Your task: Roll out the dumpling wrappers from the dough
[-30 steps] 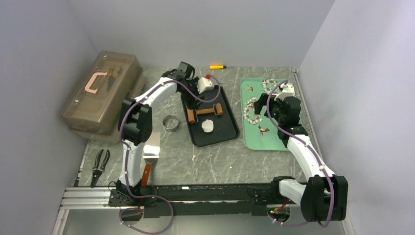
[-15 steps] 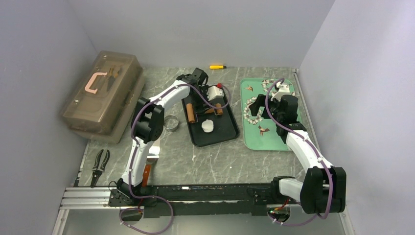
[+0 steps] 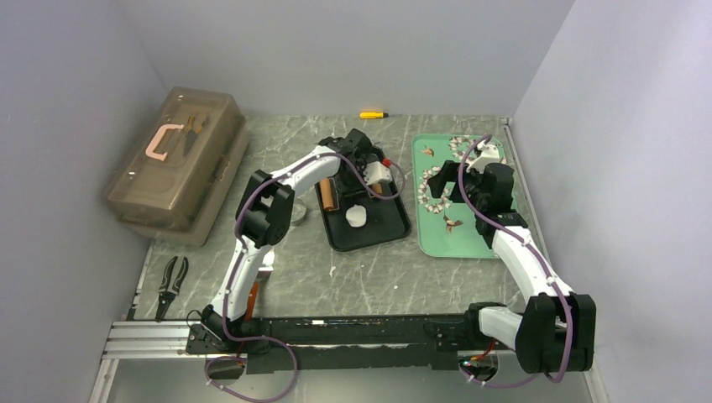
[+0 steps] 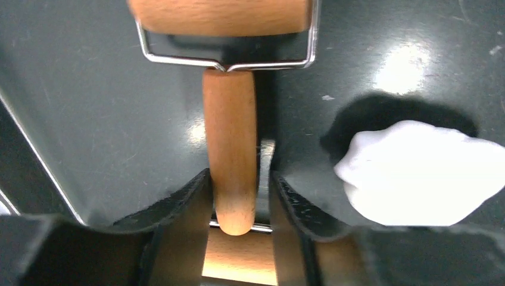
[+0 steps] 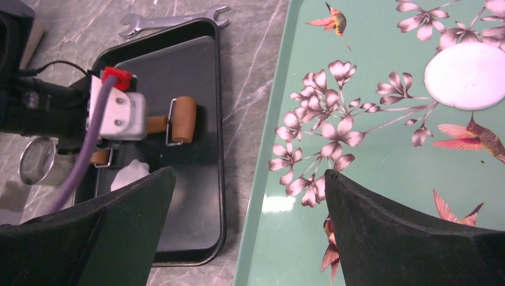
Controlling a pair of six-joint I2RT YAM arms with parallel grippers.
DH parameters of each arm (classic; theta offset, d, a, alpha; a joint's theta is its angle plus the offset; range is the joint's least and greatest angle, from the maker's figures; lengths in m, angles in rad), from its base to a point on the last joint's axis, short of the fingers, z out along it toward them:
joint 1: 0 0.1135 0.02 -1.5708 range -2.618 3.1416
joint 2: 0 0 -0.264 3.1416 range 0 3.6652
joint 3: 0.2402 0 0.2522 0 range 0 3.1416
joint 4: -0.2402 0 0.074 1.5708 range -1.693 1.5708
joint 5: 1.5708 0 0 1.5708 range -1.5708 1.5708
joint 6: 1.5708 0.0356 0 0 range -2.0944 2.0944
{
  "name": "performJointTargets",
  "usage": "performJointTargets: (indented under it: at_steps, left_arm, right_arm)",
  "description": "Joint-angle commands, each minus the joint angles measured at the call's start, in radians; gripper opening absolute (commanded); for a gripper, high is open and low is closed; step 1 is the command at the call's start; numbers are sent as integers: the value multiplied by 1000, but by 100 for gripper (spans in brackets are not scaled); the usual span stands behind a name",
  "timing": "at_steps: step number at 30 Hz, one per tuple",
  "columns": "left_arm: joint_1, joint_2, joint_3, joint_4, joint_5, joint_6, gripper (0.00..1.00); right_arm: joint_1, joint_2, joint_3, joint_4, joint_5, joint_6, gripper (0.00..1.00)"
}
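Grey marbled table point(image 3: 369, 269), walled on three sides, with a black tray point(image 3: 395, 228) at centre and a green floral tray point(image 5: 369, 196) to its right. Left arm: elbow raised over the table's left half, forearm angled right and away to the black tray, wrist pitched downward. The left gripper point(image 4: 241, 182) straddles the handle of the wooden roller point(image 4: 229, 149) — one finger point(image 4: 190, 202) against the wood, the other just beside it with a slim gap, so the jaws are not clamped. The dough point(image 4: 423, 173), a soft white lump, lies on the black tray just beside the handle, untouched. Right arm: folded up from its base, wrist over the green tray, right gripper point(image 5: 247, 179) spread wide and holding nothing. One dumpling wrapper point(image 5: 467, 74) — a flat white round — rests on the green tray.
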Motion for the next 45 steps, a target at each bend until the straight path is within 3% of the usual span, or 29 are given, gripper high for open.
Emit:
performJointTargets:
  at_steps: [1,3,4,9,12,17,25,31,36,41,45]
  left_arm:
    - [-21,24,-35,-16,-44,22,29]
    - [-17,12,-28,-15,-41,24,2]
    - [-15,-7,-28,-7,-39,26,0]
    - [-2,-148,-85,105,-14,38,0]
    - [0,-269,-101,93,75,30,0]
    - [-13,-471,-242,136,165,25,0]
    - [-49,-514,-283,116,185,21,0]
    - [-64,-519,-284,105,171,40,0]
    - [-64,-534,-319,132,145,51,0]
    - [-64,-520,-324,152,146,46,0]
    - [-66,-484,-303,148,133,45,0]
  right_arm:
    - [0,-28,28,10,-3,37,100]
    - [0,-22,53,-23,19,59,100]
    - [0,-16,64,-37,26,68,100]
    - [1,44,130,-88,-18,126,99]
    - [0,116,212,-144,-142,171,99]
    - [35,217,220,68,-447,377,97]
    - [188,397,372,82,-562,394,100]
    - [204,445,375,172,-625,461,98]
    - [183,399,455,-187,-407,253,97]
    - [127,316,441,-310,-240,188,96]
    - [127,276,456,-299,-282,201,95]
